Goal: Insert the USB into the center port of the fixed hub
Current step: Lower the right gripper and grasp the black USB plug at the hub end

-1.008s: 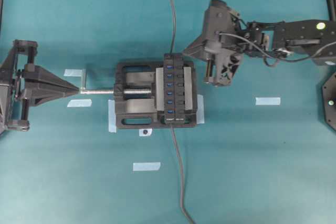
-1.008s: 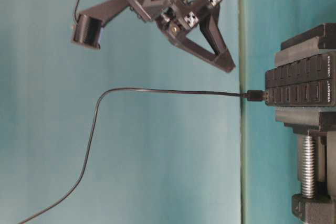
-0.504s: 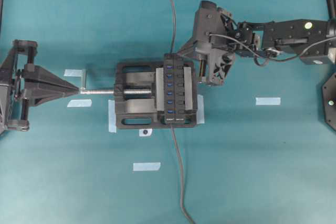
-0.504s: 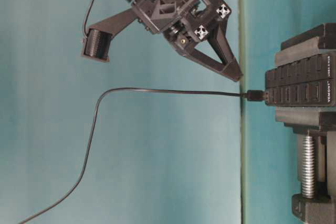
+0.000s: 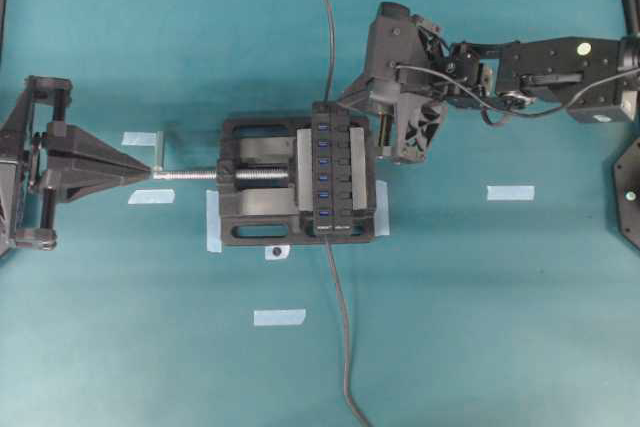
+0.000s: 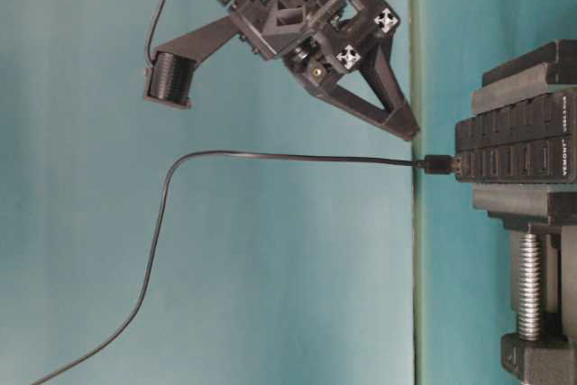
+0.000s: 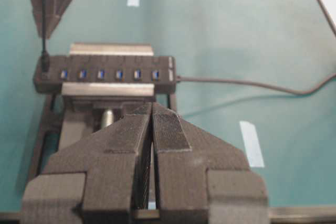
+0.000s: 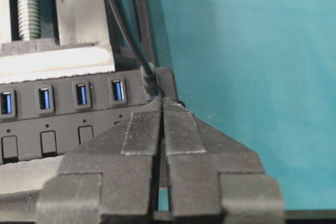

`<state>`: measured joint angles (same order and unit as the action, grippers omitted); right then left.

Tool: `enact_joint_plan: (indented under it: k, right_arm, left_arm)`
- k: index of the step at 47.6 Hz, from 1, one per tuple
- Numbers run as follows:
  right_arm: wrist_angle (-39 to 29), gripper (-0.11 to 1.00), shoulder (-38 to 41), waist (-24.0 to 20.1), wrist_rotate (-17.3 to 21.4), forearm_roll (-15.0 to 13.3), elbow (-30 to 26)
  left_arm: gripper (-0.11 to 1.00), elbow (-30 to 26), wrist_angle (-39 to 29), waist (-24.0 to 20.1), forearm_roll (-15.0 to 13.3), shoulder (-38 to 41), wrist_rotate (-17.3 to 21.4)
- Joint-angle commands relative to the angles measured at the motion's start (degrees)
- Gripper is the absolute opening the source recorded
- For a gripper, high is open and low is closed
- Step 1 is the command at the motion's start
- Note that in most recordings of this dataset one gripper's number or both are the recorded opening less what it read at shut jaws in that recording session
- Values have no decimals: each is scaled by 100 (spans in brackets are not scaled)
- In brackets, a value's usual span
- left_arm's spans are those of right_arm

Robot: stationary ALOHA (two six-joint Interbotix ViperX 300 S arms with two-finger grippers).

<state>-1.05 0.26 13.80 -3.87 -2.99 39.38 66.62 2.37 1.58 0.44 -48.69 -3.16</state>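
The right gripper's (image 8: 163, 106) clenched, empty fingers sit just beside the fixed hub's (image 8: 73, 124) end.

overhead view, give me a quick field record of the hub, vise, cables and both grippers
hub: long black strip with blue ports, clamped in the vise
vise: black, silver screw pointing left
cables: one at each end of the hub, top cable, bottom cable
center port: nothing plugged in
right gripper: shut, holding nothing, beside the hub's top end
left gripper: shut, holding nothing, at the screw's handle end
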Motion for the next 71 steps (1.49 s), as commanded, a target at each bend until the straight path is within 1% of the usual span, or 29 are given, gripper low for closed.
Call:
enact_joint_plan:
  k: [1, 4, 7, 10, 17, 19, 20, 21, 28, 38, 71]
  right_arm:
    - [18, 9, -62, 18, 9, 18, -132]
    - [35, 16, -53, 9, -26, 18, -132]
    - [62, 27, -53, -9, -70, 18, -132]
    - [105, 41, -35, -9, -53, 18, -141]
    - [141, 82, 44, -18, -35, 18, -185]
    - [149, 90, 70, -26, -35, 18, -202]
    - [141, 92, 79, -18, -44, 18, -211]
    - [141, 93, 97, -18, -35, 18, -229]
    - [149, 87, 185, -18, -44, 18, -334]
    - [149, 87, 237, -18, -44, 18, -404]
    - [334, 86, 439, -26, -26, 18, -527]
  left_arm:
    - [0, -141, 26, 0, 9, 26, 0]
    - [0, -149, 26, 0, 9, 26, 0]
    - [0, -158, 26, 0, 9, 26, 0]
    - [0, -167, 26, 0, 9, 18, 0]
    - [0, -158, 26, 0, 9, 18, 0]
    - [0, -158, 26, 0, 18, 9, 0]
    - [0, -158, 26, 9, 9, 18, 0]
    - [0, -158, 26, 0, 9, 18, -9]
    - [0, -176, -9, 0, 9, 26, -9]
    - [0, -237, -237, 0, 9, 0, -9]
    - [0, -211, -237, 0, 9, -9, -18]
